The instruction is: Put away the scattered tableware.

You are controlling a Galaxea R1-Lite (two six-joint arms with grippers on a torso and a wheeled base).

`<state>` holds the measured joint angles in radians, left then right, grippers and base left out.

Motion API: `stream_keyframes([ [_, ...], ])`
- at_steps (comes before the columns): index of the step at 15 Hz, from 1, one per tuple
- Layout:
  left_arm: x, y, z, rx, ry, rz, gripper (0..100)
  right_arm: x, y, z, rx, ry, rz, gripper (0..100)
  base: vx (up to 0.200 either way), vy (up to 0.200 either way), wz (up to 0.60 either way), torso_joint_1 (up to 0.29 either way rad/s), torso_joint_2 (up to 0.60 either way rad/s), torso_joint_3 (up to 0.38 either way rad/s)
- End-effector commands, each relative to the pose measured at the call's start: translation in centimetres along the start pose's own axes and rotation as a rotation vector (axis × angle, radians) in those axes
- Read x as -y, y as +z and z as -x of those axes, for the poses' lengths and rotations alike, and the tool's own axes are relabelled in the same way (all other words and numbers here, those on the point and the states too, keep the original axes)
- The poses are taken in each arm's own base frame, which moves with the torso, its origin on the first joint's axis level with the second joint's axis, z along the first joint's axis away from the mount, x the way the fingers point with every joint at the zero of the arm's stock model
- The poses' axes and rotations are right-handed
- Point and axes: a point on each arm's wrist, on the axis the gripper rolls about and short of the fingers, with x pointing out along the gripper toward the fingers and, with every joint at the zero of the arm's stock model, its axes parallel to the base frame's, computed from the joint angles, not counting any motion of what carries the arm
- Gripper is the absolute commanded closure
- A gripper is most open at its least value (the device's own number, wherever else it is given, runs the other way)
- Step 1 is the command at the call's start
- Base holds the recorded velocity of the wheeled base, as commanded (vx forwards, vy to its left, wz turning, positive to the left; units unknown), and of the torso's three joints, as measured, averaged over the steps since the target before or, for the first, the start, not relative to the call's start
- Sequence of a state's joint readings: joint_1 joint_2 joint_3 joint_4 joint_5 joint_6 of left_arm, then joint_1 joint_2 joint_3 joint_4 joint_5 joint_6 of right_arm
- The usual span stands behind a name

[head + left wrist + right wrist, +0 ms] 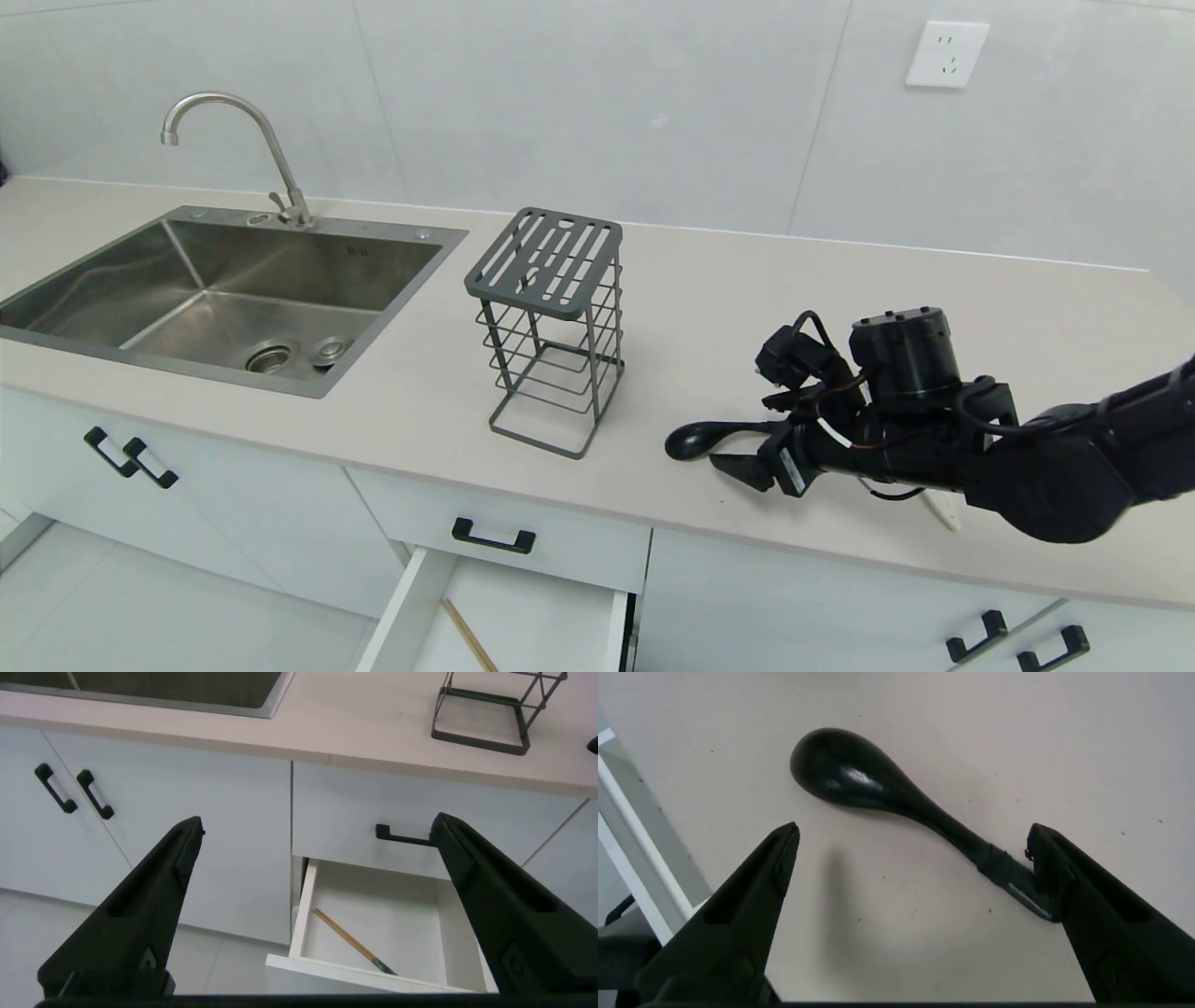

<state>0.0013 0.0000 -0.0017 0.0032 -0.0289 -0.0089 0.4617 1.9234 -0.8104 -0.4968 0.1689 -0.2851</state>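
The glossy black spoon lies flat on the pale tabletop near its front edge, between the wide-spread, empty fingers of the right end effector. It looks light, stiff and slick, so the thin handle by the neck seems the best hold. The grey wire rack stands well apart, and below the edge the left end effector, also wide and empty, faces the open white drawer.
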Motion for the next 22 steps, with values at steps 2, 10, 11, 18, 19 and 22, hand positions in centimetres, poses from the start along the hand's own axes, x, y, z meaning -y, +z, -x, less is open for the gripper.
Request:
stream_keyframes([
  [2,0.0,0.0,0.0,-0.002,0.0,0.0,0,0.2,-0.7,-2.4,-0.026,0.005,-0.006,0,0.0,0.0,0.0,0.0,0.0,0.0],
  [10,0.0,0.0,0.0,-0.002,0.0,0.0,0,0.2,-0.9,-4.6,-0.025,0.008,-0.008,100,0.0,0.0,0.0,0.0,0.0,0.0],
  [11,0.0,0.0,0.0,-0.002,0.0,0.0,0,0.1,-1.0,-4.5,-0.027,0.01,-0.008,100,0.0,0.0,0.0,0.0,0.0,0.0],
  [18,0.0,0.0,0.0,-0.002,0.0,0.0,0,-3.4,-0.4,-1.2,0.012,0.054,0.059,100,0.0,0.0,0.0,0.0,0.0,0.0],
  [19,0.0,0.0,0.0,-0.002,0.0,0.0,0,-3.7,-0.5,-0.7,0.01,0.049,0.064,100,0.0,0.0,0.0,0.0,0.0,0.0],
  [22,0.0,0.0,0.0,-0.002,0.0,0.0,0,-5.5,-0.2,0.9,0.031,0.085,0.09,100,0.0,0.0,0.0,0.0,0.0,0.0],
])
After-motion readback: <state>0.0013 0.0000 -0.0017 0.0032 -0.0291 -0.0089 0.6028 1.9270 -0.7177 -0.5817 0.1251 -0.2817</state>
